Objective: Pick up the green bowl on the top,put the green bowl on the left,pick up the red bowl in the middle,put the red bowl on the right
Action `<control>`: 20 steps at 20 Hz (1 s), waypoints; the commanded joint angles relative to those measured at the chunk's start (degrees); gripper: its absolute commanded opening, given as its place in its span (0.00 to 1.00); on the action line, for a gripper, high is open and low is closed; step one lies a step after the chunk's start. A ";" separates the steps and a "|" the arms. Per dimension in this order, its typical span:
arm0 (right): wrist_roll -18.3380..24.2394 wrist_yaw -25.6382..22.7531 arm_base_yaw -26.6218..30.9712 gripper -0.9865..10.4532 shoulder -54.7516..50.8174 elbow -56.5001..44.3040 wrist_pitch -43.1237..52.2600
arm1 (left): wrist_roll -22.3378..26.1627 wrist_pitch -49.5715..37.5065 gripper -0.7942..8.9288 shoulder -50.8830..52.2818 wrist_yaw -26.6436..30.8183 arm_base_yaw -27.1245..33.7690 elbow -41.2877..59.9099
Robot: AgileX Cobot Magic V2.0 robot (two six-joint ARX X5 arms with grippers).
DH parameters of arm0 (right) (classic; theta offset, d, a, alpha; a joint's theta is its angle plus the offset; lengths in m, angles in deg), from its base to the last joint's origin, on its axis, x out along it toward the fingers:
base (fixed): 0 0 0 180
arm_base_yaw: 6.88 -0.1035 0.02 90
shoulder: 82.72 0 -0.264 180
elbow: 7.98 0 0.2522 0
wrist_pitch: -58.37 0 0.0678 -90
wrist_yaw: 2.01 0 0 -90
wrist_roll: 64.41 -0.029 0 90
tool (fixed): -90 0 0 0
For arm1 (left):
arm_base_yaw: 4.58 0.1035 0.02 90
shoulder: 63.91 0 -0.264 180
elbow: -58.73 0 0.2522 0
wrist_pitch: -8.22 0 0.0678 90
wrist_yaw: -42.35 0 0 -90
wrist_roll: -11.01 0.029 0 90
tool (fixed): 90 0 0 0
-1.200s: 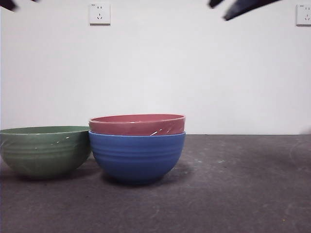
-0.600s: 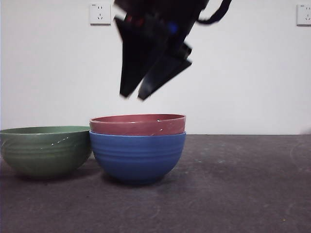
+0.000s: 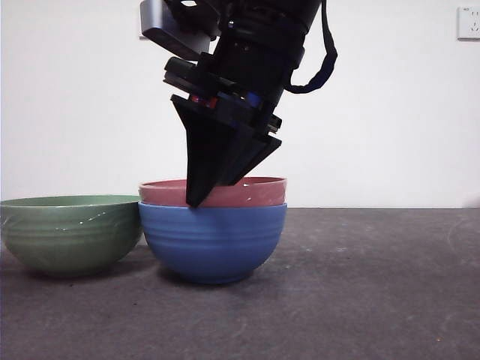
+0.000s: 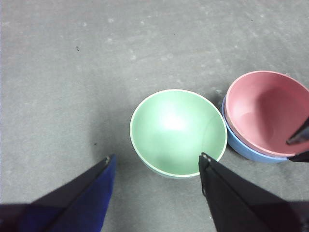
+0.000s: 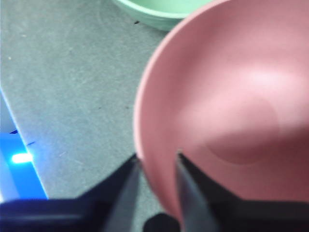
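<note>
The green bowl (image 3: 67, 232) stands upright on the table at the left, beside the stack; it also shows in the left wrist view (image 4: 178, 130). The red bowl (image 3: 255, 193) sits nested in a blue bowl (image 3: 214, 240) in the middle. My right gripper (image 3: 206, 193) has come down on the red bowl's near-left rim. In the right wrist view the right gripper (image 5: 155, 158) is open, one jaw outside and one inside the red bowl (image 5: 231, 96). My left gripper (image 4: 155, 158) is open and empty, high above the green bowl.
The dark grey table (image 3: 375, 285) stretches bare to the right of the stack. A white wall with sockets (image 3: 469, 22) stands behind. The right gripper's tips (image 4: 299, 137) show over the red bowl (image 4: 265, 111) in the left wrist view.
The right arm has dropped from the top of the picture down to the red bowl, its jaws now astride the rim. The bowls have not moved.
</note>
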 commanded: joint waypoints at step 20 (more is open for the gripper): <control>1.68 -5.95 -1.88 0.08 -7.39 -0.11 2.27 | 0.11 -1.70 0.37 -2.97 -0.31 0.13 0.13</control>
